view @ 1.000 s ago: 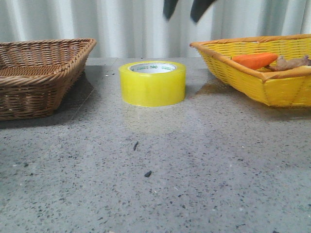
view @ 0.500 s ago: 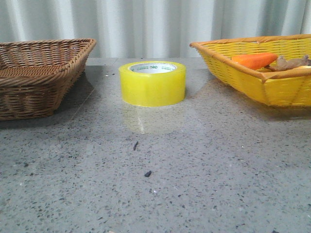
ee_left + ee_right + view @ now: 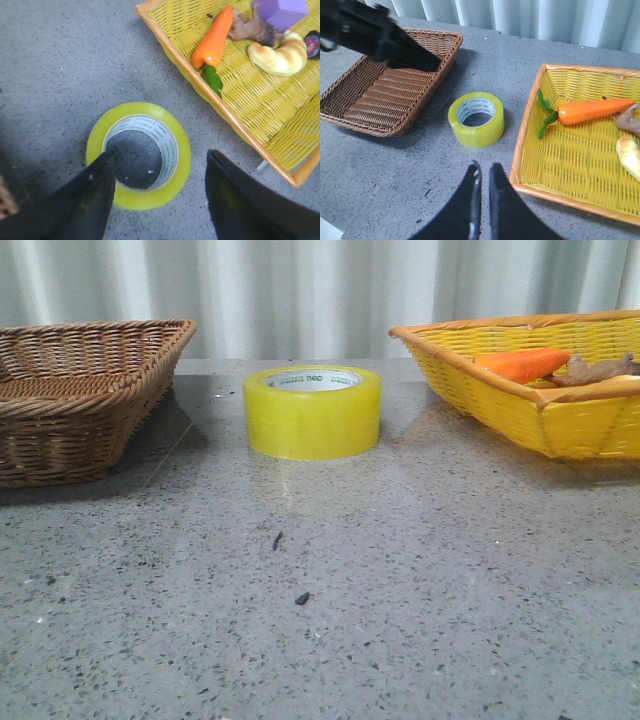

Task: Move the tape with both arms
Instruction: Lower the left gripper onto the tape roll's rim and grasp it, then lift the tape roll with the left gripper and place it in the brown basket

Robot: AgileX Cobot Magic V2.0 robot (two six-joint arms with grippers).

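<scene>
Grey speckled table (image 3: 400, 620), pale pleated curtain behind.

Item 1: tape (image 3: 313, 411), yellow roll, lay flat on the table between a brown basket (image 3: 80, 390) and a yellow basket (image 3: 540, 400), touching neither.

Item 2: yellow basket contents: carrot (image 3: 214, 37), a bread roll (image 3: 280, 52), a purple block, a brownish root.

Item 3: left gripper (image 3: 157, 187), spread wide and empty, hung above the tape; 1 finger (image 3: 92, 197) showed over the roll's rim on the brown-basket side, the other lay outside the roll on the yellow-basket side. Whether any finger touched the roll could not be told.

Item 4: right gripper (image 3: 483, 187), fingers nearly together, only a thin gap between them, holding nothing, well apart from the tape.

Risks, as judged: a finger coming down on the rim rather than inside the core would likely push or tip the roll; the smooth, curved wall could slip in a shallow pinch; a sideways nudge could slide the roll toward the yellow basket.
</scene>
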